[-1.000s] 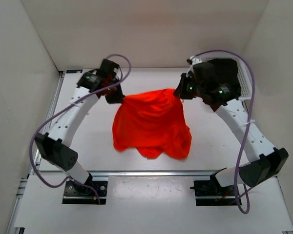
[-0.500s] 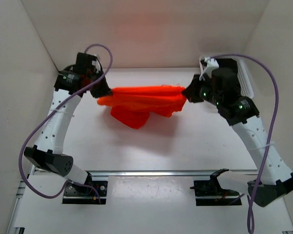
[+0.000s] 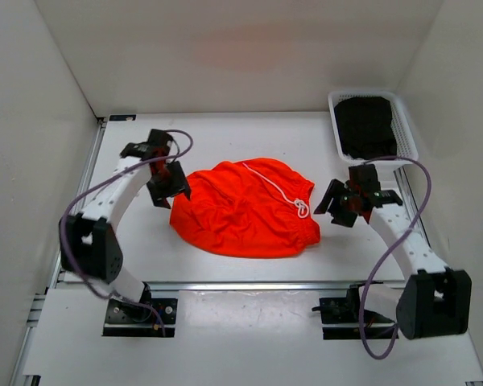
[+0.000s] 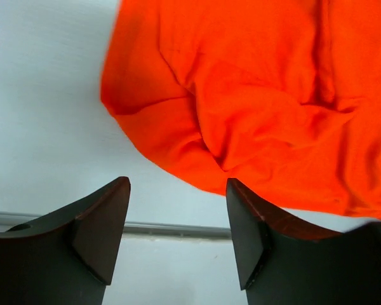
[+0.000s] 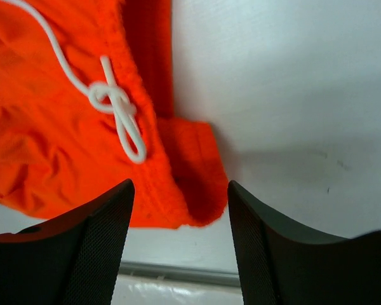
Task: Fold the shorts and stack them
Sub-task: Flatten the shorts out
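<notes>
We let go of shorts (image 3: pixel 245 211): stretched aloft between arms moments earlier, now lying crumpled mid-table (image 3: pixel 225 137). Left gripper (image 3: pixel 172 186) and right gripper (image 3: pixel 330 206) both spread, empty, flanking cloth. We judged folding not started.

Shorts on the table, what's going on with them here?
Both arms were holding the shorts stretched in the air a moment ago. Now they lie spread, not yet folded, on the table, with the white drawstring on top. The left gripper and right gripper stand open on either side of the fabric, holding nothing. A white basket with something dark inside sits at the far right corner.
</notes>
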You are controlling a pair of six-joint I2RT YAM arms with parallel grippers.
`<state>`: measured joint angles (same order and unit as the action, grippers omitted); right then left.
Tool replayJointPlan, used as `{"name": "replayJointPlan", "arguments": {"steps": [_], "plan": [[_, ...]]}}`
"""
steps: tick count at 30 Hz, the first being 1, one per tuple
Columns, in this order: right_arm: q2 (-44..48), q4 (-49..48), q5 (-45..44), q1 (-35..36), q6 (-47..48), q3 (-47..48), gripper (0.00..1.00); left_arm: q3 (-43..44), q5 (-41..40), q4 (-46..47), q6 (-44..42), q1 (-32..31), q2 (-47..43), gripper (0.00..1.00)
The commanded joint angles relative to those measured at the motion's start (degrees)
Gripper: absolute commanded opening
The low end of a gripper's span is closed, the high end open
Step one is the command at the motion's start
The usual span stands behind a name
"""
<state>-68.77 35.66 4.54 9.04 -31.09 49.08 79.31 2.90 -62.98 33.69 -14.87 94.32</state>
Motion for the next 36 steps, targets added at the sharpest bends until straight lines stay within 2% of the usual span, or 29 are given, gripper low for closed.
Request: {"name": "replayJointPlan", "arguments": {"steps": [1, 5, 7, 9, 10, 13, 15, 16, 18, 19, 20, 21, 22, 23, 24, 26, 29, 30, 31, 34, 35, 36], "plan": [[7.7, -1.8, 9.8, -1.0, -5.2, -6.9, 0.72, -9.0, -1.7, 2.5, 4.5, 6.6, -13.0, 0.74], [10.0, -6.5, 13.7, -1.5, -7.7, -13.5, 0.78, -19.3, 4.7, 8.4, 7.2, 10.4, -14.5, 0.8], [10.0, -8.7, 16.1, -1.5, -8.3, -16.3, 0.81, -21.8, 5.7, 11.2, 7.8, 10.4, -11.6, 0.95], [10.0, -11.2, 16.9, -1.5, -8.3, -17.4, 0.85, -22.4, 7.2, 12.5, 8.3, 10.4, -8.8, 0.95], [8.9, -11.9, 17.4, -1.0, -8.3, -18.0, 0.91, -23.1, 7.2, 13.9, 8.3, 11.0, -6.5, 0.96], [5.7, -14.0, 18.0, -1.0, -7.8, -18.5, 0.93, -23.9, 8.2, 16.2, 8.3, 11.0, -3.8, 0.96], [4.4, -15.6, 17.4, -1.0, -7.8, -19.7, 0.91, -23.9, 8.2, 17.4, 8.8, 11.0, -1.1, 0.95], [3.7, -16.7, 17.3, -1.0, -8.6, -20.2, 0.86, -23.2, 8.7, 17.5, 8.8, 11.0, -0.1, 0.94], [3.2, -20.3, 16.7, -1.0, -10.3, -21.4, 0.76, -21.3, 8.7, 18.0, 8.8, 10.5, 2.3, 0.86], [2.4, -21.4, 16.2, -0.4, -10.8, -21.4, 0.66, -20.3, 8.7, 18.0, 8.8, 10.5, 3.2, 0.79], [1.9, -22.3, 15.4, -0.4, -10.8, -20.9, 0.47, -19.5, 8.2, 18.0, 8.8, 9.7, 4.6, 0.55], [0.8, -22.3, 12.5, -0.4, -11.4, -20.1, 0.34, -17.8, 8.2, 18.0, 8.8, 9.0, 5.2, 0.34], [0.2, -22.3, 11.1, -0.4, -11.4, -17.6, 0.22, -17.0, 9.0, 18.0, 8.8, 9.0, 5.7, 0.13], [-0.5, -22.3, 10.3, -0.4, -11.4, -15.7, 0.05, -16.2, 9.6, 18.0, 8.8, 9.0, 5.7, 0.1], [-2.1, -21.6, 9.8, -0.4, -11.4, -13.5, 0.0, -13.9, 9.6, 17.2, 8.3, 9.0, 5.7, 0.1], [-3.7, -20.8, 9.0, -0.4, -11.4, -8.1, 0.0, -9.7, 9.6, 15.4, 8.3, 9.5, 5.7, 0.1], [-8.3, -17.7, 7.1, -0.4, -10.1, 8.4, 0.0, 3.5, 7.0, 9.5, 7.6, 12.0, 4.6, 0.1], [-11.4, -16.2, 6.2, -0.4, -9.5, 19.1, 0.0, 7.7, 6.5, 6.6, 7.6, 12.8, 4.6, 0.1], [-12.9, -13.0, 6.2, -1.0, -8.8, 24.9, 0.0, 16.8, 6.5, 5.1, 7.6, 14.3, 4.6, 0.1], [-18.4, -8.4, 7.2, -1.6, -7.8, 41.2, 0.0, 31.2, 8.6, 0.2, 7.6, 16.9, 5.2, 0.1], [-19.1, -6.0, 8.6, -1.6, -8.3, 52.3, 0.0, 43.3, 9.1, -3.5, 7.6, 19.2, 5.2, 0.1], [-19.1, -6.0, 8.6, -1.6, -8.3, 54.2, 0.0, 45.4, 9.8, -3.6, 7.6, 19.8, 3.9, 0.1]]}}
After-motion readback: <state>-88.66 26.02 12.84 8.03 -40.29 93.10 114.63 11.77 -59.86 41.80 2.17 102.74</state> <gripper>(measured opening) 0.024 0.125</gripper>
